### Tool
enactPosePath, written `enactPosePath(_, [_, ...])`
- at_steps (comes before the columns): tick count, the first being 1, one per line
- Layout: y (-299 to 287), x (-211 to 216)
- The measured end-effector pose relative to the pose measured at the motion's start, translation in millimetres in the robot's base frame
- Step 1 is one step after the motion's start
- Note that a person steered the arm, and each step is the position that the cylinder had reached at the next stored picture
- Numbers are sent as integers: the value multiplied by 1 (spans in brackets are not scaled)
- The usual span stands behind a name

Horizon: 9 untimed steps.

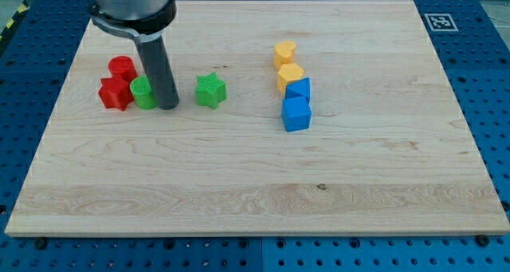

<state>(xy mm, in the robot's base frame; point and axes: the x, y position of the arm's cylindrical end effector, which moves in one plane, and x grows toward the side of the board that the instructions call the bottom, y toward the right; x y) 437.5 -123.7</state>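
My tip (167,106) rests on the wooden board at the view's left, pressed against the right side of a green round block (143,92). Left of that block sit a red star block (115,93) and, just above it, a red round block (122,67); the three are bunched together. A green star block (210,90) lies a short way to the right of my tip, apart from it. The rod hides part of the green round block.
Right of the middle, a column of blocks runs downward: a yellow round-edged block (285,53), a yellow hexagon block (291,76), a blue block (300,89), and a blue cube (296,114). The board (255,192) lies on a blue perforated table. A marker tag (439,21) sits at the top right corner.
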Motion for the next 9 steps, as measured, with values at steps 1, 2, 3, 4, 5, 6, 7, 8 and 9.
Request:
enactPosePath(1, [19, 22])
enactPosePath(2, [28, 35])
enactPosePath(3, [56, 16])
enactPosePath(4, [82, -1])
enactPosePath(5, [93, -10])
enactPosePath(6, [75, -23])
enactPosePath(7, [53, -23])
enactPosePath(8, [48, -38])
enactPosePath(9, [29, -40])
